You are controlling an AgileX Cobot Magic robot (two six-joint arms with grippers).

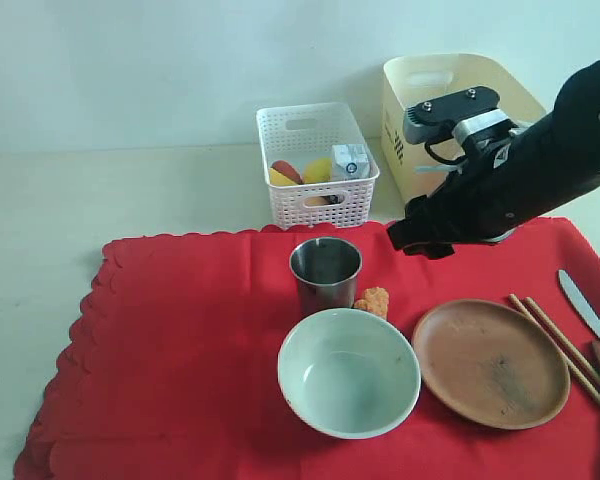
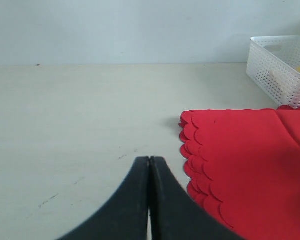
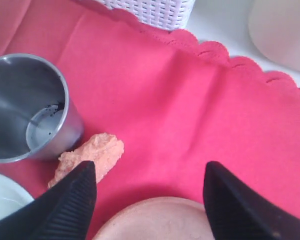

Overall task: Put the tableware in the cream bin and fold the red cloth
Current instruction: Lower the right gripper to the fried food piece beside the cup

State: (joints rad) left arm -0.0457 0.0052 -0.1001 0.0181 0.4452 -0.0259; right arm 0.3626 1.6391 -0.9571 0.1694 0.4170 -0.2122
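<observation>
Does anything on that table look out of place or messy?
One thing stands out: a small orange-brown piece of food lies loose on the red cloth, right beside the steel cup and the bowl, while other food sits in the white lattice basket. The plate also shows a dark smudge.

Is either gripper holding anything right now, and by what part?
Nothing is held. The left gripper is shut and empty over the table beside the red cloth; the right gripper is open, empty, above the cloth near the plate.
</observation>
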